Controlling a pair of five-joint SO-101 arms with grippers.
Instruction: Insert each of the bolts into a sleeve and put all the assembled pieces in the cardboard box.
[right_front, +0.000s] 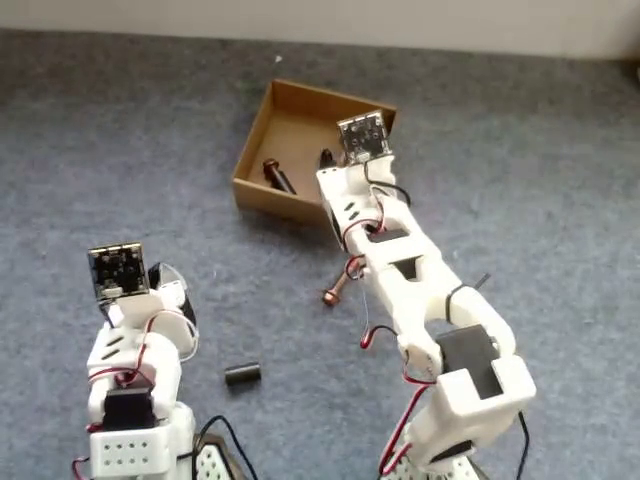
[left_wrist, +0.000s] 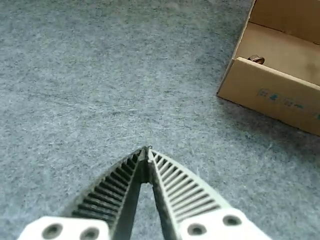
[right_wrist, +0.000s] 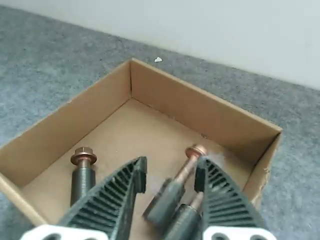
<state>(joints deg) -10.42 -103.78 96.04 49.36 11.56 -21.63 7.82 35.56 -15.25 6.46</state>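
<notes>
- The right gripper (right_wrist: 170, 167) hung over the cardboard box (right_wrist: 200, 107), its jaws spread apart and clamping nothing.
- Between those jaws, inside the box, lay a bolt-in-sleeve piece (right_wrist: 175, 186). Its copper head pointed toward the far wall. It was blurred, and more dark sleeve showed just beside it, so I cannot tell whether it was one piece or two.
- Another assembled piece (right_wrist: 82, 175) rested on the box floor near the side wall, well apart from the first. In the high view it lay near the box's front wall (right_front: 278, 177).
- The left gripper (left_wrist: 146, 150) was clenched, tips meeting with nothing between them, above the grey carpet (left_wrist: 100, 75) and well apart from the box.
- A loose bolt (right_front: 337, 287) lay on the carpet outside the box, just beside the right arm.
- A loose black sleeve (right_front: 242, 374) lay on the carpet between the two arms' bases.
</notes>
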